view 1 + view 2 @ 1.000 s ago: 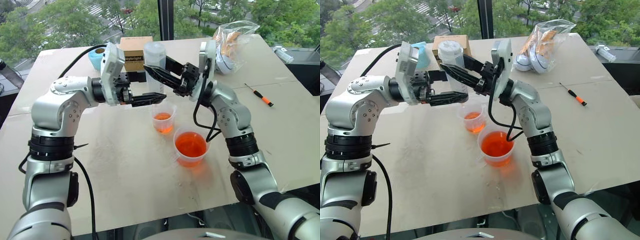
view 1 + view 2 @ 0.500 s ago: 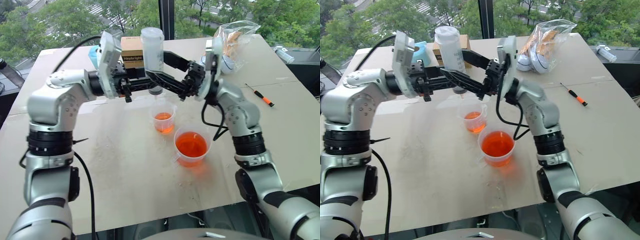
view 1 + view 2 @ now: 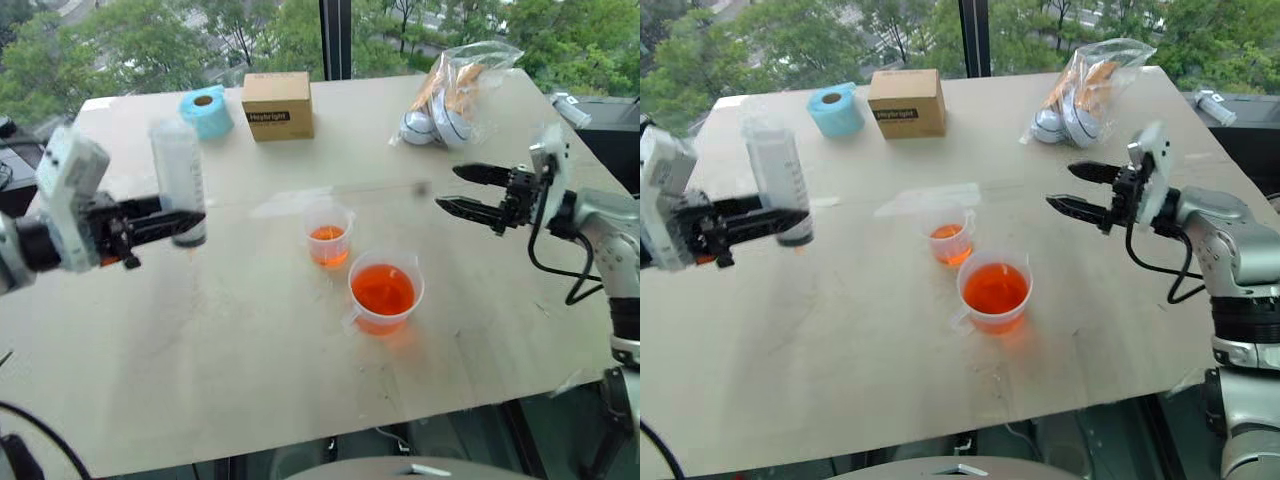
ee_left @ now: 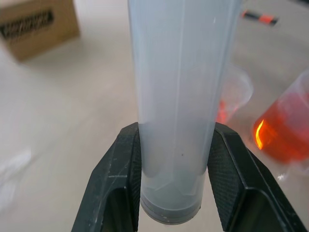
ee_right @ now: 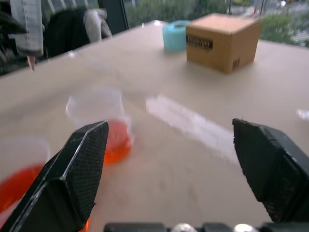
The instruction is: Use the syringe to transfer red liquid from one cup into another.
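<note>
The main risk at this moment was the syringe [image 3: 178,180] slipping or swinging in the left gripper [image 3: 165,222], since the two black fingers clamped only the lower end of the barrel and most of its length stood free above them; a quick swing of the arm could tip it or let it slide through. A knock against the cups was less of a risk, because the syringe was held well apart from them at the left of the frame. The syringe stood roughly upright, a wide clear barrel with faint printed graduations, looking empty as far as could be told. The smaller cup [image 3: 327,233] sat near the middle of the frame with a little red liquid [image 3: 326,236] in it, and the larger handled cup [image 3: 384,293] sat just beside it, lower and to the right, holding more. The right gripper [image 3: 455,189], at the right of the frame, had its fingers spread wide and held nothing.
</note>
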